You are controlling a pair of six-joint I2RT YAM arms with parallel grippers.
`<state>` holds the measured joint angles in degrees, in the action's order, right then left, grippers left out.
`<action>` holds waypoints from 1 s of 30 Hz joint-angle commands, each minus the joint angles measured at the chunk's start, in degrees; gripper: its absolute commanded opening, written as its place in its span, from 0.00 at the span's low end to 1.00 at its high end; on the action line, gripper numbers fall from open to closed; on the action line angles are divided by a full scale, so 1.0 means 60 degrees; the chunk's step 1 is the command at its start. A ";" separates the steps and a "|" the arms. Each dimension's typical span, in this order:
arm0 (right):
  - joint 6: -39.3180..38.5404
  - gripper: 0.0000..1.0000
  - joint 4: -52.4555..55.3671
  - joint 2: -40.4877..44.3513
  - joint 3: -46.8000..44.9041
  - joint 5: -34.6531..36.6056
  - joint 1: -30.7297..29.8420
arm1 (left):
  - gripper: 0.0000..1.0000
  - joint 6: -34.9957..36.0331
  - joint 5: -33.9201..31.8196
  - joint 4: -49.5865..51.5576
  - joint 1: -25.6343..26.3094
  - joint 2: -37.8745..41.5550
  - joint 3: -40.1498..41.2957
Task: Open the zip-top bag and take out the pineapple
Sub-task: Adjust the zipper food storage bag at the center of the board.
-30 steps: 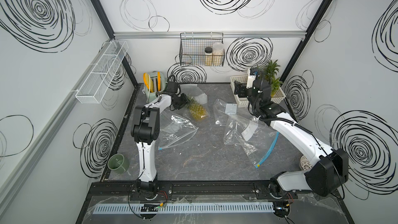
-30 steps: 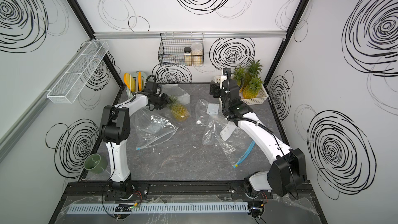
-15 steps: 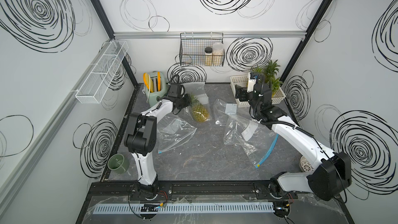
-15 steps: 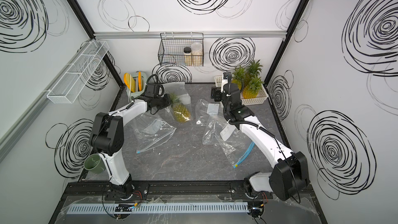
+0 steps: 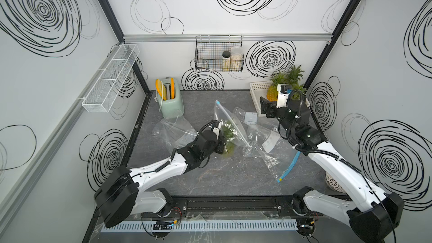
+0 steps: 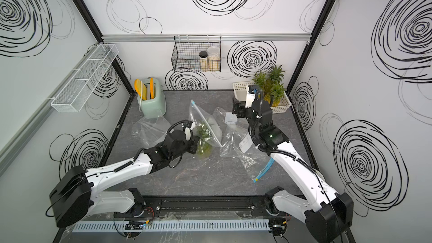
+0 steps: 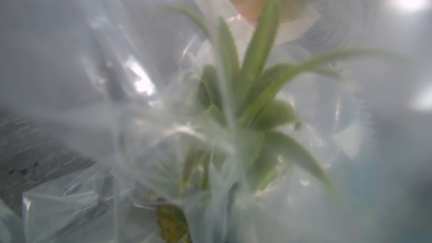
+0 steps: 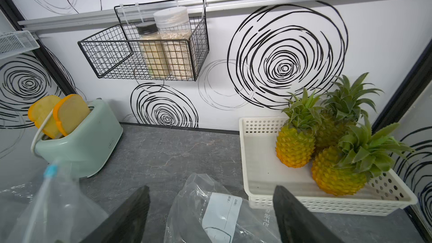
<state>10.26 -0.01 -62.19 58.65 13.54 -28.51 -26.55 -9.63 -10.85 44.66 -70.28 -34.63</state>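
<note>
Just beside the white basket (image 8: pixel 257 125), a clear bag (image 8: pixel 187 206) carries a white label (image 8: pixel 221 216) printed with Chinese characters turned sideways. One heading looks like 日期; the rest I cannot make out. Well apart from the basket, the mint toaster (image 8: pixel 88 141) bears a small dark brand mark on its side, too tiny to read.

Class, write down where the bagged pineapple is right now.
In both top views, the pineapple is inside a clear bag at mid-table, at the left hand, in front of the toaster and white basket.
</note>
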 commanded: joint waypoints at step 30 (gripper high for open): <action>0.0031 0.84 0.4921 -0.3303 0.4122 -0.2697 -0.4906 | 0.46 -0.1961 -0.2599 -0.1242 0.1795 0.3255 0.2816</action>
<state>10.70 28.40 -80.36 81.84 -0.16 -57.56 -36.36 -23.16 -15.66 55.11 -51.66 -18.46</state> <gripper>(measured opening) 0.846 0.455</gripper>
